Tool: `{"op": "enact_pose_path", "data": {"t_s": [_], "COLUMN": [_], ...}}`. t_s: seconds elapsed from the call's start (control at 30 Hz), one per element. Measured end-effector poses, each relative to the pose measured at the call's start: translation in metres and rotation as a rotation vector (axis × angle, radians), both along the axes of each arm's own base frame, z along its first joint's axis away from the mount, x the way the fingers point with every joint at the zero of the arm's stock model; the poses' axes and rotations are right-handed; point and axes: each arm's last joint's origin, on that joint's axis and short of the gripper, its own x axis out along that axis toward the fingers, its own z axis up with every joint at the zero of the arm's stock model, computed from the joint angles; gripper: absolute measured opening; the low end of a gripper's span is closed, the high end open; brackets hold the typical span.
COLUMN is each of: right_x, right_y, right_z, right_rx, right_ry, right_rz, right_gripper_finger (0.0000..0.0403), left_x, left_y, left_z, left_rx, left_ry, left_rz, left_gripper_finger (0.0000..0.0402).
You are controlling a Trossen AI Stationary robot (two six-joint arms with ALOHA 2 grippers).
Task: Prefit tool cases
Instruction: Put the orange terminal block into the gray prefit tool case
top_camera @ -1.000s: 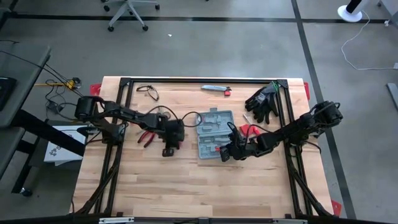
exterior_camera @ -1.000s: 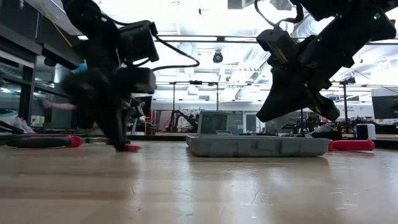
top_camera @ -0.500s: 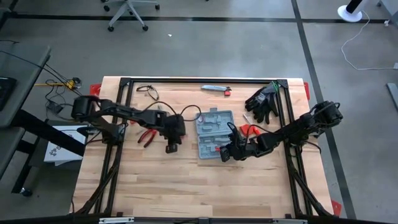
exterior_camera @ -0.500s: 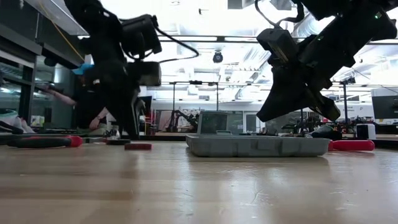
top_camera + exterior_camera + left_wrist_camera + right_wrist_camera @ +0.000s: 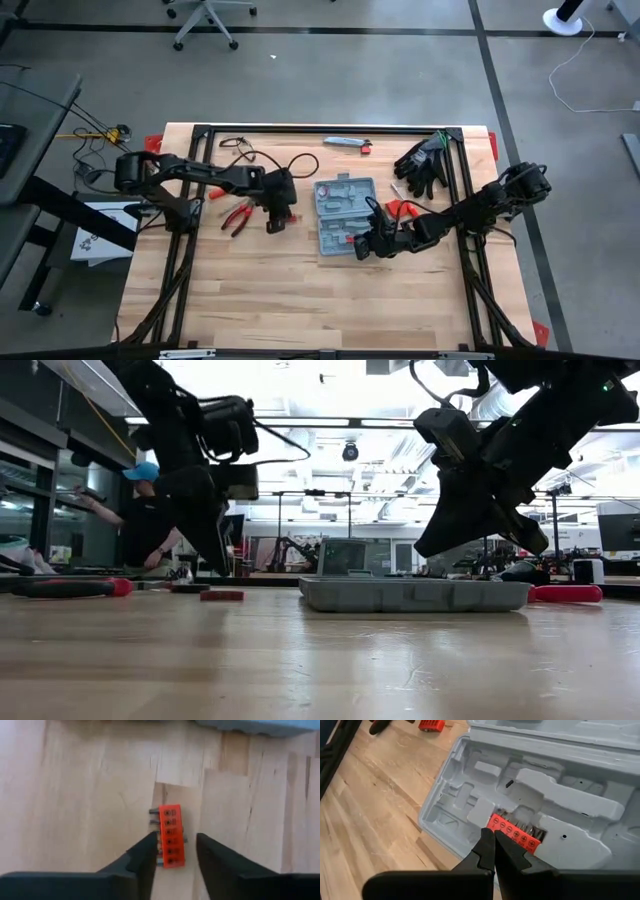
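The grey-blue tool case [image 5: 345,215] lies open at the table's middle, its moulded recesses up [image 5: 530,785]. One red bit holder [image 5: 517,834] sits in a recess near the case's near end. My right gripper [image 5: 492,837] is shut over that end; in the low view its fingertips [image 5: 422,548] stand above the case's rim [image 5: 415,582]. A second red bit holder [image 5: 171,836] lies flat on the wood left of the case [image 5: 222,596]. My left gripper [image 5: 175,852] hangs open above it, one finger on either side, apart from it.
Red-handled pliers [image 5: 238,218] lie left of my left gripper. Black gloves [image 5: 422,165] and a utility knife [image 5: 347,143] lie along the far edge, and another red-handled tool [image 5: 568,594] lies right of the case. A person [image 5: 150,510] stands beyond the table.
My left gripper has risen off the table and gone toward the far edge, letting go of the red bit holder, which now lies on the wood below it. My right gripper and the case have kept still.
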Motion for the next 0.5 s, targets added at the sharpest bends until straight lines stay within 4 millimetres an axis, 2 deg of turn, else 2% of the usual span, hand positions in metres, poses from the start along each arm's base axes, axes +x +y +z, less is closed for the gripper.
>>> {"op": "enact_pose_path", "data": {"t_s": [0.27, 0.5], "right_x": [-0.001, -0.001], "right_y": [-0.001, -0.001], "right_z": [-0.001, -0.001], "right_rx": [-0.006, -0.013], "right_ry": [0.011, 0.021], "right_rz": [-0.002, -0.006], "right_gripper_finger": [0.0000, 0.0000], "left_x": [0.002, 0.007], "left_y": [0.002, -0.007], "left_z": [-0.005, -0.023], "left_rx": [-0.004, -0.008], "left_ry": [0.007, 0.073], "left_rz": [-0.004, -0.037], "left_gripper_finger": [0.0239, 0.0257]}}
